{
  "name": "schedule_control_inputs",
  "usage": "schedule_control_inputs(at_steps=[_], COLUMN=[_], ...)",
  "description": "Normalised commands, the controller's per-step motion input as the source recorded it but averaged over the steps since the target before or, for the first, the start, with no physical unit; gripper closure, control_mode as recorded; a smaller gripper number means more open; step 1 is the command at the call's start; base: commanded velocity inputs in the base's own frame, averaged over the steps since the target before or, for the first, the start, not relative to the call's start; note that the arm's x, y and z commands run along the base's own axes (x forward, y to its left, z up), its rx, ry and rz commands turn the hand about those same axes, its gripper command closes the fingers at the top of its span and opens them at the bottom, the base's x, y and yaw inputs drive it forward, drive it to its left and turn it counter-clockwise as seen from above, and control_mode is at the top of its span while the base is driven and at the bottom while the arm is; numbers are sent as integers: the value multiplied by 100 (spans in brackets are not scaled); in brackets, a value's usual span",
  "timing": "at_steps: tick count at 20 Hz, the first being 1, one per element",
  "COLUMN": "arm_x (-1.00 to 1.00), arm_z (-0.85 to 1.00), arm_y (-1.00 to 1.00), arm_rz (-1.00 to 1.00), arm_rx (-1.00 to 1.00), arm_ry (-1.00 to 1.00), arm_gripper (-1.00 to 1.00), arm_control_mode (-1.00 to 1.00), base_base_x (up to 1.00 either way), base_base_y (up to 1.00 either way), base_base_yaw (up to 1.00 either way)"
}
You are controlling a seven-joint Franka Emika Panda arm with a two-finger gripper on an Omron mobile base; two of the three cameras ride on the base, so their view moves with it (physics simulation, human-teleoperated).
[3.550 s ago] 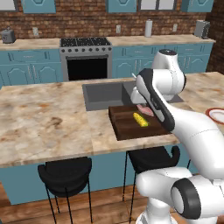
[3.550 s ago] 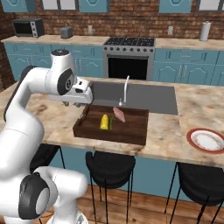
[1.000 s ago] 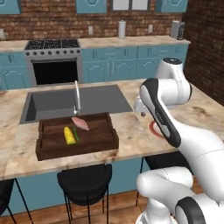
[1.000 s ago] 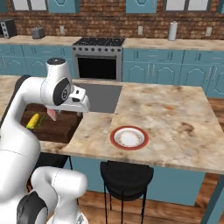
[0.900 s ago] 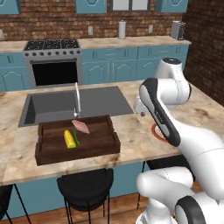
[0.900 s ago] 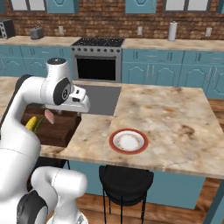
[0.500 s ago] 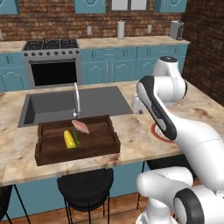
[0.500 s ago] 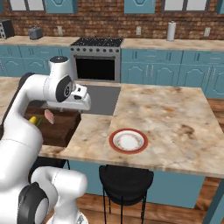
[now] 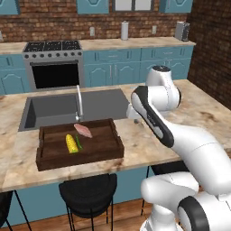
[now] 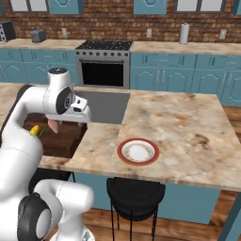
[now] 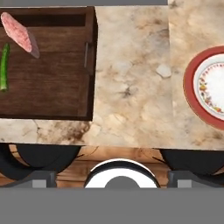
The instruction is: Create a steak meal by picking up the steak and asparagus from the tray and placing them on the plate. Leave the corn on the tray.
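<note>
Left base view, taken left to right from the tray (image 9: 97, 145):

- Dark wooden tray set flat on the marble counter (image 9: 140, 146), just in front of the grey sink (image 9: 49, 110) and its faucet (image 9: 79, 103).
- In the left half of the tray: the corn (image 9: 71, 143), lying lengthwise front to back.
- Just right of the corn, close alongside, touching or not cannot be told: the asparagus (image 9: 79, 142).
- Behind the asparagus, toward the tray's back wall: the steak (image 9: 83, 130), lying flat and angled.
- Right end of the tray floor bare.
- Below the tray's front edge: a dark stool (image 9: 88, 191).

Right base view:

- Corn (image 10: 34, 130) seen at the far left on the tray (image 10: 66, 141), steak (image 10: 53, 126) just right of it, partly behind the arm.
- Gripper (image 10: 79, 116) held in the air just right of the tray, well above the food.
- Nothing seen held; fingers too hidden to judge, so released or clenched cannot be told.
- Well right of the tray, apart from it, near the counter's front edge: the plate (image 10: 121, 151), nothing on it.

Hand view, looking straight down:

- Asparagus (image 11: 4, 66) and steak (image 11: 18, 32) at the left on the tray floor (image 11: 52, 78), not touching each other.
- Bare marble right of the tray wall.
- Plate rim (image 11: 189, 83) at the right edge, cut off by the frame.
</note>
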Motion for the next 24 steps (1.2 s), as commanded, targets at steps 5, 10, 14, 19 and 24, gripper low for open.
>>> schedule_control_inputs(at_steps=[5, 10, 14, 19, 24], arm_x=[0, 9, 56, 56, 48], arm_z=[-27, -18, -27, -26, -28], arm_y=[97, 86, 57, 18, 40], arm_rz=[5, 14, 9, 7, 1], arm_rx=[-2, 0, 0, 1, -1], arm_ry=[-1, -3, 6, 2, 0], arm_gripper=[-100, -100, -100, -100, -100], arm_control_mode=[-100, -100, -100, -100, -100], base_base_x=[0, 0, 0, 0, 0], base_base_y=[0, 0, 0, 0, 0], base_base_yaw=[0, 0, 0, 0, 0])
